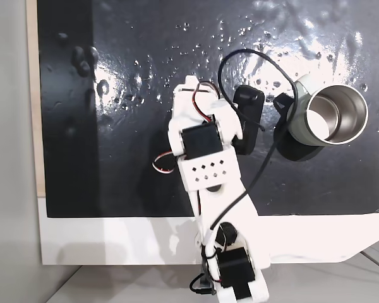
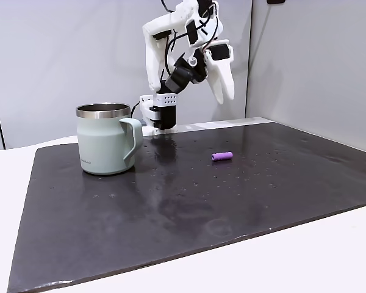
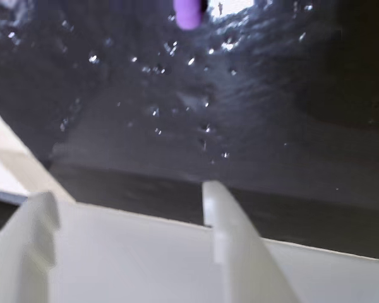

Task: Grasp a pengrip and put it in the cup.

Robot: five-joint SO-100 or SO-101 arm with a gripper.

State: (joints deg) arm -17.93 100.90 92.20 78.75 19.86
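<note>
On the dark mat (image 2: pixel 171 207), the pengrip (image 2: pixel 222 156) lies flat, long axis running left-right in a fixed view, well right of the upright cup (image 2: pixel 104 139); gripper (image 2: pixel 222 94) raised above, empty, jaws apart.

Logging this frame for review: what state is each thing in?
pengrip: lying on its side on the mat, untouched
cup: upright, nothing seen inside
end effector: raised above the mat, holding nothing; open
mat: flat, speckled with droplets
</note>
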